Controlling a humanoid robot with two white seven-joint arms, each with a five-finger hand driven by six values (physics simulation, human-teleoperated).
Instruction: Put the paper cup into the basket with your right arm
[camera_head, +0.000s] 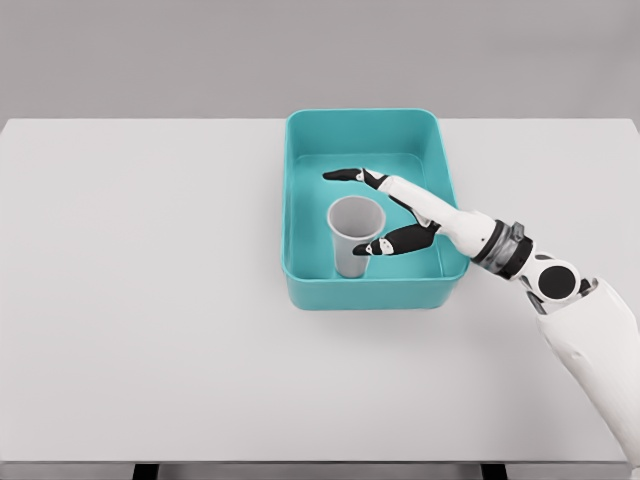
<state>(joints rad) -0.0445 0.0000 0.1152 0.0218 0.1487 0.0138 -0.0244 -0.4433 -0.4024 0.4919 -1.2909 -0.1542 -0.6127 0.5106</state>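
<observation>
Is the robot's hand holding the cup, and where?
Nothing is held. The right hand is open around the paper cup, which stands upright in the basket.

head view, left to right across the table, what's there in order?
Bare white table → left wall of the teal basket → paper cup standing upright inside it → right hand, fingers spread over the basket → right forearm.
</observation>
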